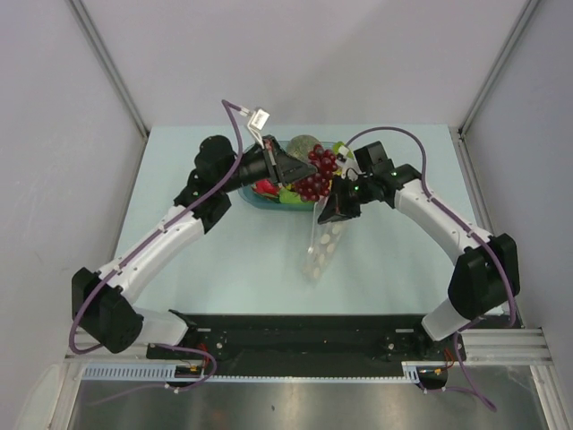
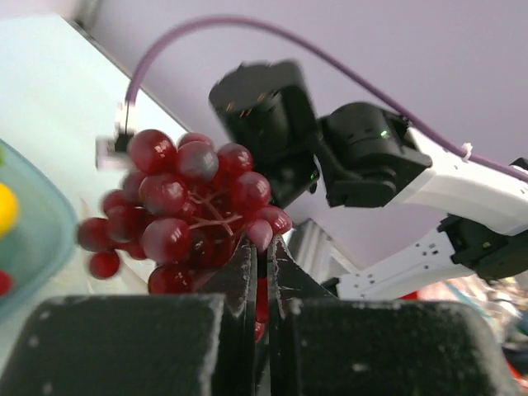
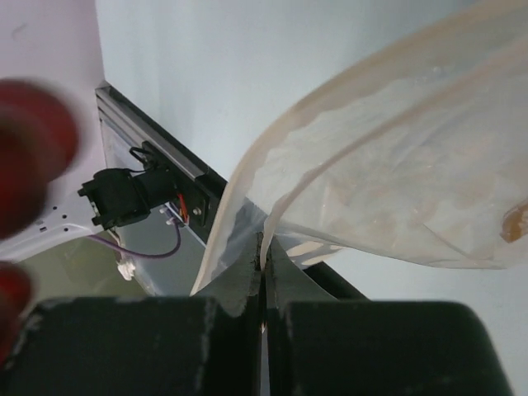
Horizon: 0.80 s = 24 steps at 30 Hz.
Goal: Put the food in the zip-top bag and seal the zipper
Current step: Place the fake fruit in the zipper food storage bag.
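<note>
My left gripper is shut on the bunch of dark red grapes and holds it in the air over the right end of the blue bowl. The grapes fill the left wrist view above the closed fingers. The grey-green bumpy ball lies in the bowl behind them. My right gripper is shut on the mouth edge of the dotted zip-top bag, which hangs from it down to the table. In the right wrist view the bag opens above the pinched zipper edge.
The blue bowl also holds a pink dragon fruit and green and yellow pieces. Both arms meet over the far middle of the pale table. White walls stand close on the left, right and back.
</note>
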### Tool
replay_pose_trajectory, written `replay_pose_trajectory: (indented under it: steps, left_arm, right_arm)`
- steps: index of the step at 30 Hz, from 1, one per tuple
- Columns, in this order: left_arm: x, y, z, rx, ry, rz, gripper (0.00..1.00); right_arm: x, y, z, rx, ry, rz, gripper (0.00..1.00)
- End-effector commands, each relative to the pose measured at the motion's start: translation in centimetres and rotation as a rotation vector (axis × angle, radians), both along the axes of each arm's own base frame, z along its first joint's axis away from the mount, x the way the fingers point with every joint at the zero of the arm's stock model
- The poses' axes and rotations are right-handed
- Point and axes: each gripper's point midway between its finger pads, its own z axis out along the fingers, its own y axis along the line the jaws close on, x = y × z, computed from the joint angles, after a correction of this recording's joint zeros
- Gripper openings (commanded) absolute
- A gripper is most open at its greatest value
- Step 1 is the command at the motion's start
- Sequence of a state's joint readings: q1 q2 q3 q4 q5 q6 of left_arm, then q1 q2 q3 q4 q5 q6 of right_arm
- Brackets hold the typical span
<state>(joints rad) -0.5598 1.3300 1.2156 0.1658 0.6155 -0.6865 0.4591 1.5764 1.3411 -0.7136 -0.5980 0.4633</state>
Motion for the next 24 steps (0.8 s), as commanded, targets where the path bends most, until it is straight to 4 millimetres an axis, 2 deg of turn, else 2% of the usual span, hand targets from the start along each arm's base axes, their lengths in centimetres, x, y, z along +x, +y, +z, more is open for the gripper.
replay_pose_trajectory:
  steps: [1,3,5,6,8,9,10,11,13,15,20,21,23,24]
  left_arm:
    - [-3.1,-2.6,3.7,-0.160,-0.029,-0.139,0.00]
    - [-3.5,-3.1,4.1,-0.168,-0.039,-0.152,0.00]
    - [-4.0,-3.4,4.6,-0.184,-0.033,-0.156,0.00]
    - [-4.1,-3.6,4.1,-0.185,-0.009,-0.157,0.00]
    - [-5.2,-4.3,4.0,-0.215,0.023,-0.182,0.00]
    - [-5.7,-4.7,2.9,-0.210,0.042,-0.189,0.00]
    - [-6.8,-5.3,2.9,-0.220,0.030,-0.212,0.00]
    - [-7.0,-5.6,2.3,-0.220,0.035,-0.204,0.00]
    - [-7.8,-6.2,0.3,-0.199,0.054,-0.220,0.00]
    - [-7.8,-6.3,-1.8,-0.163,0.077,-0.215,0.00]
    - [-6.4,-6.1,-7.1,0.000,0.112,-0.149,0.00]
    - [-5.6,-5.5,-8.6,0.047,0.144,-0.113,0.00]
    - [-4.9,-4.6,-9.7,0.093,0.135,-0.082,0.00]
    - [-4.1,-3.6,-10.9,0.145,0.138,-0.041,0.00]
  right_arm:
    - [-0.9,-0.3,5.5,0.098,-0.132,0.047,0.00]
    - [-1.8,-1.2,5.6,0.051,-0.148,0.081,0.00]
    - [-1.3,-2.6,5.5,-0.026,-0.178,0.031,0.00]
    - [-1.6,-3.5,5.6,-0.041,-0.177,0.018,0.00]
    - [-2.1,-3.8,5.7,-0.048,-0.179,0.028,0.00]
    - [-2.4,-4.1,5.8,-0.057,-0.171,0.025,0.00]
    - [-2.5,-4.0,5.8,-0.053,-0.165,0.028,0.00]
    - [-2.6,-3.9,6.1,-0.035,-0.162,0.032,0.00]
    - [-3.1,-3.5,7.4,0.036,-0.152,0.051,0.00]
    - [-3.6,-3.0,8.6,0.095,-0.158,0.080,0.00]
    - [-4.5,-2.8,10.8,0.167,-0.216,0.126,0.00]
    - [-4.5,-2.9,10.9,0.161,-0.232,0.128,0.00]
    - [-4.6,-3.4,10.9,0.139,-0.260,0.133,0.00]
    - [-4.6,-3.6,10.8,0.126,-0.272,0.132,0.00]
